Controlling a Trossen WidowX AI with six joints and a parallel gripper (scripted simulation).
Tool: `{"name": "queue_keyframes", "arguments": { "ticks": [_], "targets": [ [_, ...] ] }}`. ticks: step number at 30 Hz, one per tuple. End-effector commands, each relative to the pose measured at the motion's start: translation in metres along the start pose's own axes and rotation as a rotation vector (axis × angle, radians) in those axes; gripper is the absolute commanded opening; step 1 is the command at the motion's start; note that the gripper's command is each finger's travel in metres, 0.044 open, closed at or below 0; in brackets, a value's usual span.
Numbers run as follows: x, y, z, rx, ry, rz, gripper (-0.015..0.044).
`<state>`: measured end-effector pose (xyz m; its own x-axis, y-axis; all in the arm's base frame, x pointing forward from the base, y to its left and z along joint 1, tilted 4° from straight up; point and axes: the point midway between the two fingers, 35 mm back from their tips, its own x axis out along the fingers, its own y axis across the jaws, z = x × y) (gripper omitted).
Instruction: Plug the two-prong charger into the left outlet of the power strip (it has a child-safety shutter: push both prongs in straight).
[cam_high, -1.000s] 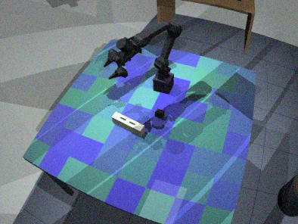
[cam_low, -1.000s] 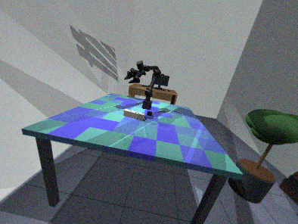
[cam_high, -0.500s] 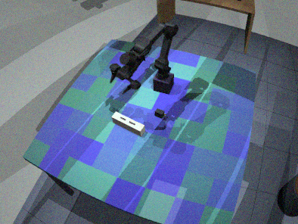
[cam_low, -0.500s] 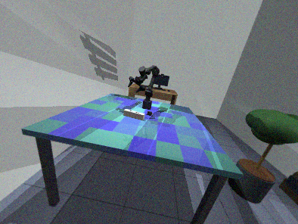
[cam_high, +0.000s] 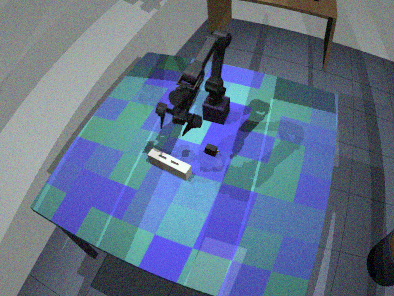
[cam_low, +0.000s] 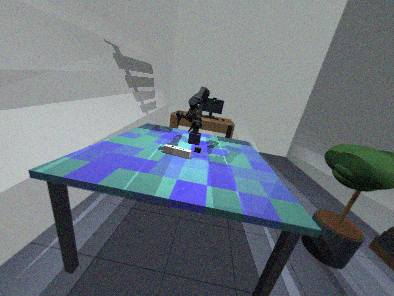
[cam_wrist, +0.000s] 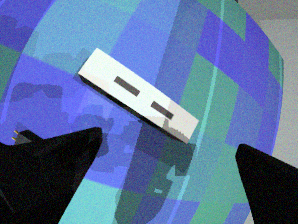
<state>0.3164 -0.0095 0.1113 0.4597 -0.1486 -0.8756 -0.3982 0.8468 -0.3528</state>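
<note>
Released, empty gripper (cam_high: 176, 121) poised above the table (cam_high: 260, 240), with power strip (cam_high: 170, 163) and charger (cam_high: 211, 149) lying apart below.

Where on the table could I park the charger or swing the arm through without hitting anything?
Bare: the wide near half of the table in front of the power strip, and the right side. Crowded: the small patch between strip, charger, arm base and open gripper.

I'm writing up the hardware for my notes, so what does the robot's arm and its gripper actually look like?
The arm is matte black all over, built of slim jointed links rising from a dark boxy base. The gripper ends in two black fingers that taper to wedge-shaped points. The tiny yellowish marks by the left finger in the wrist view are the charger's prongs. No cables, labels or other markings can be made out.
</note>
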Motion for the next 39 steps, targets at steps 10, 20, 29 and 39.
{"name": "queue_keyframes", "arguments": {
  "ticks": [10,20,29,39],
  "targets": [
    [0.021,0.076,-0.015,-0.456,0.072,0.216,0.044],
    [0.028,0.13,-0.035,-0.808,0.099,0.384,0.044],
    [0.028,0.169,-0.057,-1.09,0.109,0.526,0.044],
    [0.032,0.174,-0.059,-1.11,0.109,0.537,0.044]
  ]
}}
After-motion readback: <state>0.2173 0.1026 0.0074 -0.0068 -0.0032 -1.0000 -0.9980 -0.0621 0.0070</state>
